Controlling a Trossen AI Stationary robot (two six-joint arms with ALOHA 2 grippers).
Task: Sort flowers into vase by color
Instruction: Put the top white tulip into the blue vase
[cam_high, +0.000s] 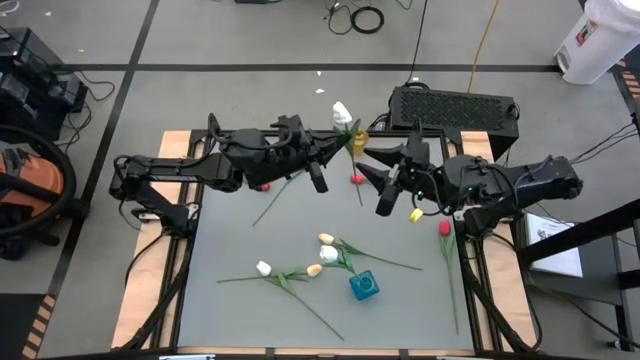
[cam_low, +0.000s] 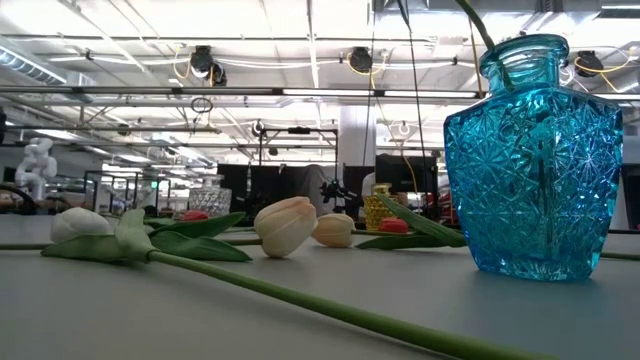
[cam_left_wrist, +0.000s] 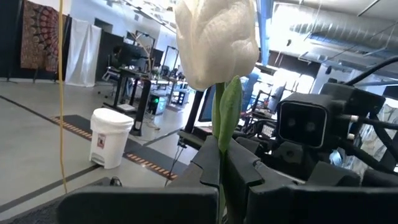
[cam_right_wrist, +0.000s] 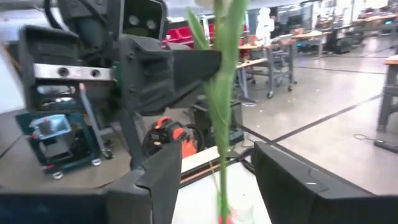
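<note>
White tulip (cam_high: 342, 111) is upright at the far middle of the bench (cam_high: 230, 310), stem clamped in the left gripper (cam_high: 338, 141) w/ fingers (cam_left_wrist: 205, 162) together on it, head above them; right gripper (cam_high: 368, 165) sits just beside, its fingers (cam_right_wrist: 163, 171) apart w/ the stem just beyond their tips, not pinched. Yellow vase (cam_high: 359, 137) is right next to both grippers, red tulip (cam_high: 356, 180) lies close below, yellow tulip head (cam_high: 416, 214) & another red tulip (cam_high: 445, 229) under the right arm. Blue glass vase (cam_high: 364, 286) stands near front w/ cream tulips (cam_high: 326, 240) & a white one (cam_high: 264, 268) lying around it, well apart from grippers.
</note>
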